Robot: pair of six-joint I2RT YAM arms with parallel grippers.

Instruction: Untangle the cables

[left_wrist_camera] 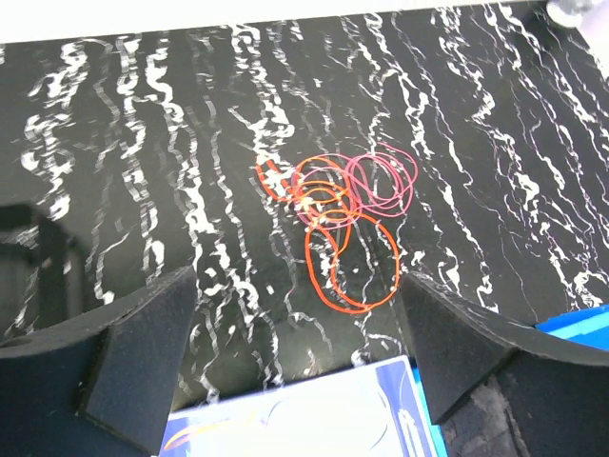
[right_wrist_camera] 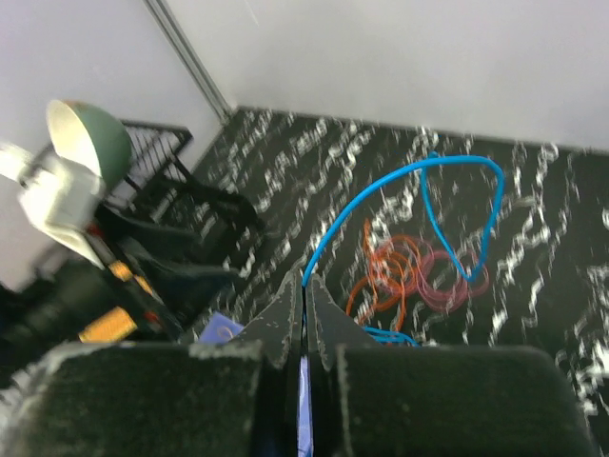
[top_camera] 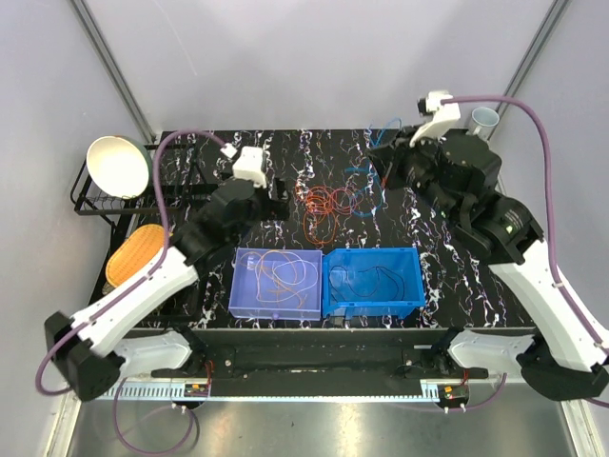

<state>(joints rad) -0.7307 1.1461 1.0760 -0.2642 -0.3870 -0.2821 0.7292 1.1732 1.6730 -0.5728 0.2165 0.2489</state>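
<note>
Black foam pads [left_wrist_camera: 143, 352] of the left gripper [left_wrist_camera: 295, 286] stand wide apart with nothing between them, hanging to the left of the loose cables. These orange and pink coils [left_wrist_camera: 328, 200] lie flat on the black marbled table [top_camera: 457, 276], several thin rings overlapping, one larger orange loop trailing toward the bins. The right gripper [right_wrist_camera: 304, 286] is pressed together on a blue cable [right_wrist_camera: 466, 159], which rises from between the fingertips in a tall arc and drops back beside the coils. Pale cables [top_camera: 281, 276] sit in the clear bin [top_camera: 276, 312]; dark cables [top_camera: 376, 281] sit in the blue bin [top_camera: 373, 309], the two bins touching at the near edge. Bare tabletop surrounds the coils; a dish rack [top_camera: 95, 202] stands at the left edge.
</note>
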